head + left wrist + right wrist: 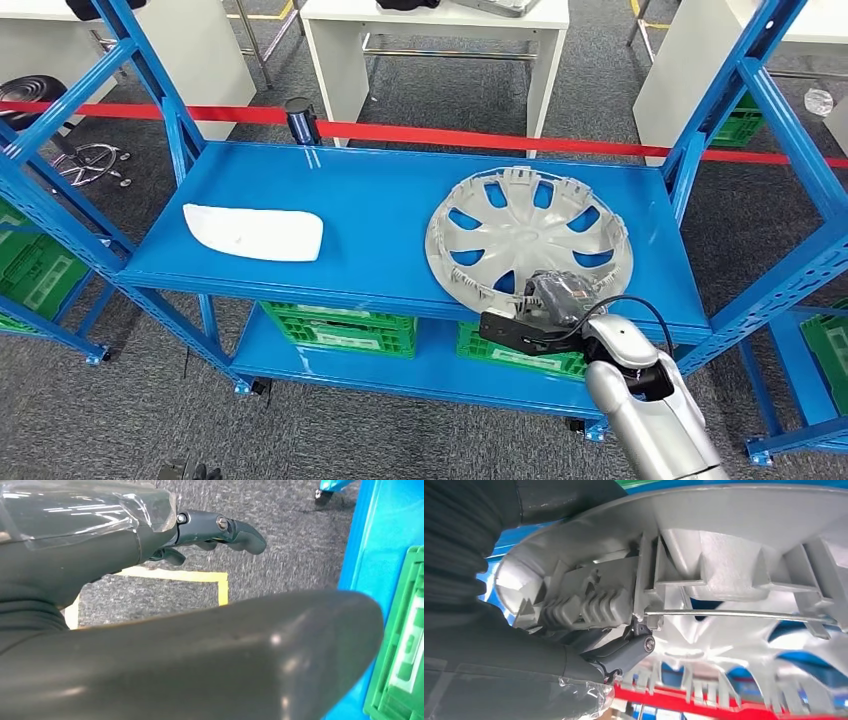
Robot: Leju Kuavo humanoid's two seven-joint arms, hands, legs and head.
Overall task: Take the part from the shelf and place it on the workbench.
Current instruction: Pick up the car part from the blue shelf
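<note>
**My right hand on the near rim of the wheel cover**

Since the wheel cover (528,235) lies flat on the right half of the blue shelf (360,210), inner side up, everything turns on where my right hand (552,300) meets it: at the rim's six o'clock edge, the point nearest me. The cover is round, so it has no long axis to line up with; what matters is that the rest of it spreads away from my hand toward twelve o'clock. In the right wrist view my fingers (624,652) sit against the ribbed clips and wire ring inside the rim, with my thumb side across the outer lip. I judge that as a grip on the rim, though I cannot see every finger.

My right arm comes in from five o'clock, forearm low and angled up to the shelf edge. My left hand (210,532) hangs beside the shelf frame over the floor, fingers loosely curled around nothing. The right arm is plainly nearer.

A white panel (255,232) lies well apart at nine o'clock from the cover.
</note>
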